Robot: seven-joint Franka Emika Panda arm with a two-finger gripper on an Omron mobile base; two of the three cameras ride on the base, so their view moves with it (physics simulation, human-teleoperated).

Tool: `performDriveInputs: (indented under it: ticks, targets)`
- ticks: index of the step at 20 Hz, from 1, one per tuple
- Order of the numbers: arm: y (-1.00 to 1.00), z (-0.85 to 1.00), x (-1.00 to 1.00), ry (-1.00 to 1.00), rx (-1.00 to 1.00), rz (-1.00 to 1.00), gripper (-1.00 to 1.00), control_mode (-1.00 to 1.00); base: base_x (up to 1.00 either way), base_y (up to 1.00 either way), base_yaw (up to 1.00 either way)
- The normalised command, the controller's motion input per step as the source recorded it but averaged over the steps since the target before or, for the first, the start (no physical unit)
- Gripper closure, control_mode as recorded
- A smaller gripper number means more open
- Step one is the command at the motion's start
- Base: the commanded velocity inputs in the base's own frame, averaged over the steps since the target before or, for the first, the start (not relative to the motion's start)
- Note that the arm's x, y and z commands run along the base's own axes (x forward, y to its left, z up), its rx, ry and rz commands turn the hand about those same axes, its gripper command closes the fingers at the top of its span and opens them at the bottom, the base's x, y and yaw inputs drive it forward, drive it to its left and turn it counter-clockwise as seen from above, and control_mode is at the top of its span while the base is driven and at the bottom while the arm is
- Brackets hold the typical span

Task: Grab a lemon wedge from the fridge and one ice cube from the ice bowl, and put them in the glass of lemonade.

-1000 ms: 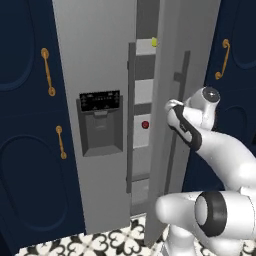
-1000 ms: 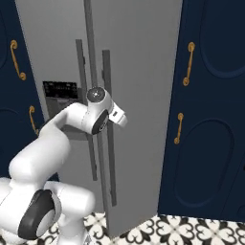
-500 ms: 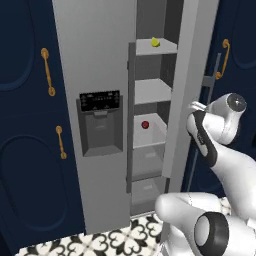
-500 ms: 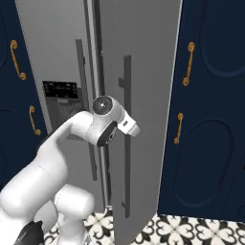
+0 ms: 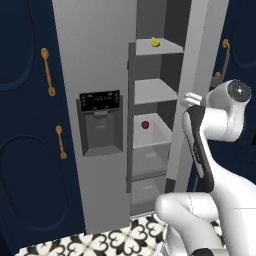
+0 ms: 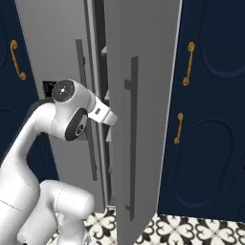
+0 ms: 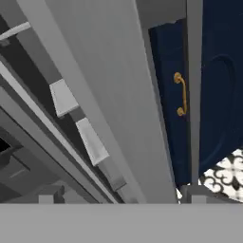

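Fridge [image 5: 95,60], door ajar; lemon wedge [image 5: 155,43] on top shelf, upper centre. We cannot tell our pincer's opening.

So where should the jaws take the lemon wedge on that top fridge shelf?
Probably across its narrow sides, coming in level from the open front: the lemon wedge is tiny and lies near the front edge of the top shelf inside the fridge, whose walls close its other sides.
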Motion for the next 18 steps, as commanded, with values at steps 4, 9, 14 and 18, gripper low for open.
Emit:
performDriveInputs:
  ticks: [4,9,14,18]
  targets:
    - [1.00,0.55,-0.26,0.05,-0.24,0.10,-1.00,-1.00,0.00,0.00,0.00]
    - [0.53,-0.15,0.98,0.20,-0.39,0.11,-1.00,-1.00,0.00,0.00,0.00]
    - [0.12,-0.35,0.95,0.29,-0.56,0.26,-1.00,-1.00,0.00,0.00,0.00]
    - [0.00,-0.24,0.13,0.09,-0.52,0.00,-1.00,-1.00,0.00,0.00,0.00]
